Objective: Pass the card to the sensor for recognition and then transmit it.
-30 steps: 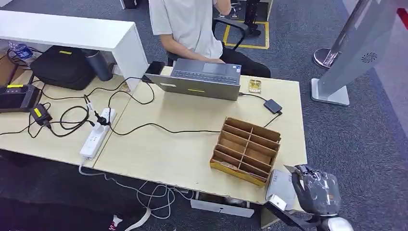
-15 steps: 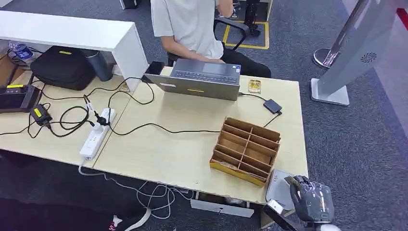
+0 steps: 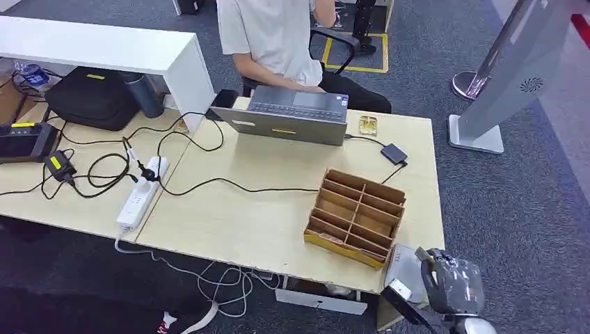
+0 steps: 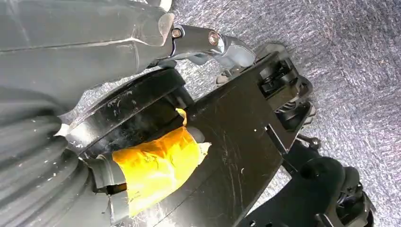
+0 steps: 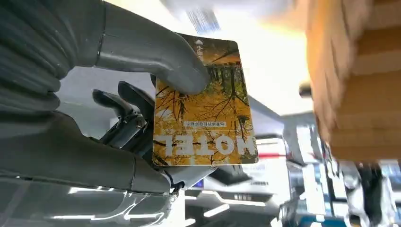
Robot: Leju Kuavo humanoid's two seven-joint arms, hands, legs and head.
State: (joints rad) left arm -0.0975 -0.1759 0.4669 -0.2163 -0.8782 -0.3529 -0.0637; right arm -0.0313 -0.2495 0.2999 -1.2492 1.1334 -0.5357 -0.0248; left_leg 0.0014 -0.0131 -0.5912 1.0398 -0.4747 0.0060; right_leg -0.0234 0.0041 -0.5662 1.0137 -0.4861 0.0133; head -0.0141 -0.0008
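- The right hand (image 3: 452, 284) sits at the table's (image 3: 229, 216) near right corner, just past the edge, beside the grey sensor (image 3: 401, 263) lying there.
- In the right wrist view the right hand (image 5: 118, 113) pinches the card (image 5: 203, 104): the thumb (image 5: 156, 54) presses on its printed face and dark fingers (image 5: 123, 111) back it from behind.
- The card is yellow with a tree picture and the word "HOTEL", seen upside down; it is held flat-on to the wrist camera.
- The wooden box (image 3: 357, 217) stands on the table just beside the sensor, on its far-left side. It is split into rows of slanted compartments; whether cards lie in them cannot be told.
- In the right wrist view a blurred wooden edge (image 5: 354, 80) of the box shows close to the card.
- The left hand (image 4: 56, 56) shows in the left wrist view above grey carpet; whether its fingers are apart or closed cannot be told.
- A laptop (image 3: 292, 115) stands open at the far edge, with a person (image 3: 278, 38) in a white shirt seated behind it.
- A small black device (image 3: 394, 153) lies near the laptop, wired to it; a small yellow item (image 3: 368, 124) lies just beside the laptop.
- A white power strip (image 3: 141, 193) with black cables lies on the left; a black bag (image 3: 90, 97) and a dark cup (image 3: 144, 94) stand behind it.
- A grey kiosk stand (image 3: 515, 76) is on the floor, well apart to the right.
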